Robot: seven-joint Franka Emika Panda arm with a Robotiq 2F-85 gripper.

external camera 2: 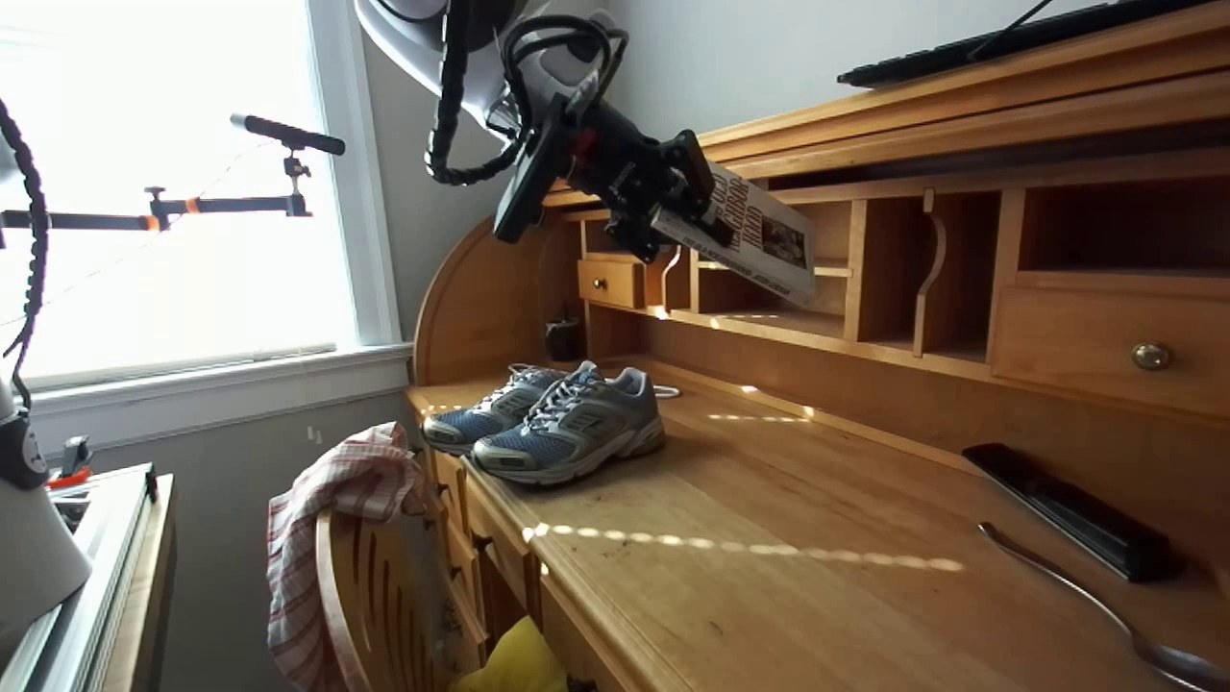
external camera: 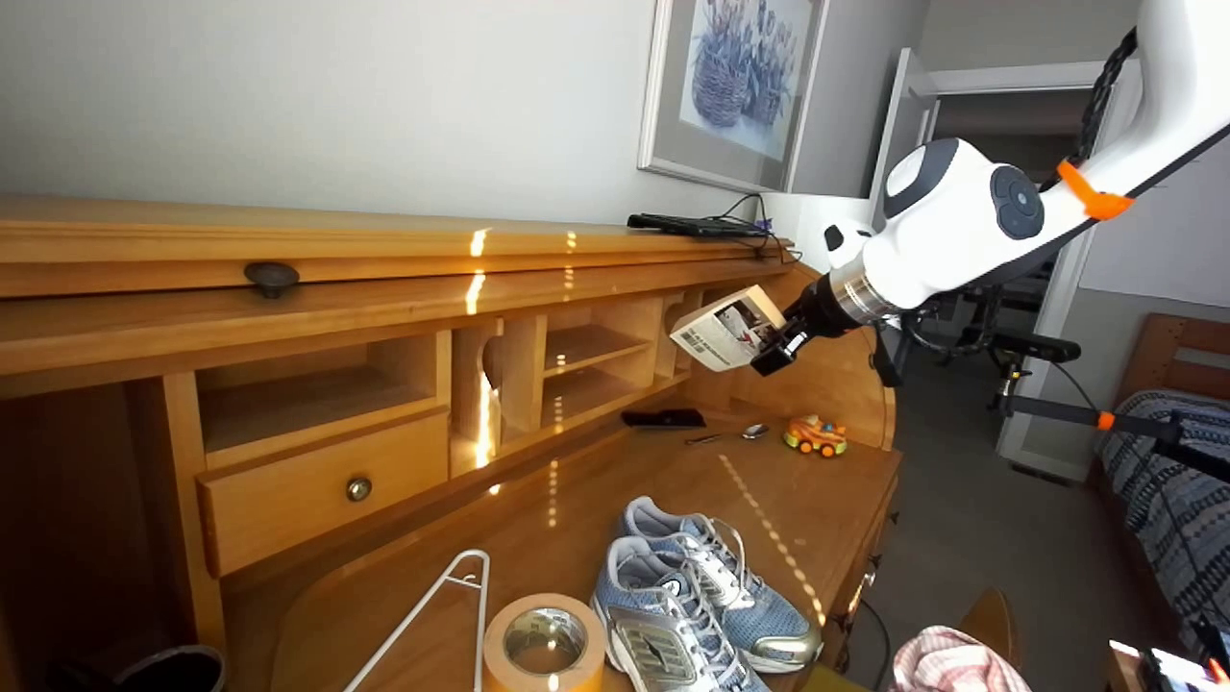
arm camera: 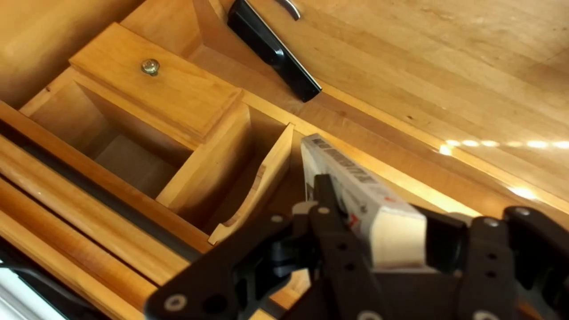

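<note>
My gripper (external camera: 783, 348) is shut on a white paperback book (external camera: 728, 332) and holds it tilted in the air above the desk, in front of the cubbyholes. In an exterior view the book (external camera 2: 764, 235) shows red title lettering and a small picture on its cover. In the wrist view the book's spine and pale page edges (arm camera: 355, 171) sit between the two black fingers. The wavy wooden divider (arm camera: 262, 186) of the cubbyholes lies just left of the book there. I cannot tell whether the book's far end touches the shelf.
The desk (external camera 2: 769, 519) bears grey-blue sneakers (external camera: 673, 596), a tape roll (external camera: 545, 644), a white hanger (external camera: 423, 615), a toy car (external camera: 815, 435), a spoon (external camera 2: 1067, 586) and a black stapler-like object (external camera 2: 1076, 509). A small closed drawer (arm camera: 155, 84) sits beside the cubbyholes. A cloth-draped chair (external camera 2: 356, 586) stands in front.
</note>
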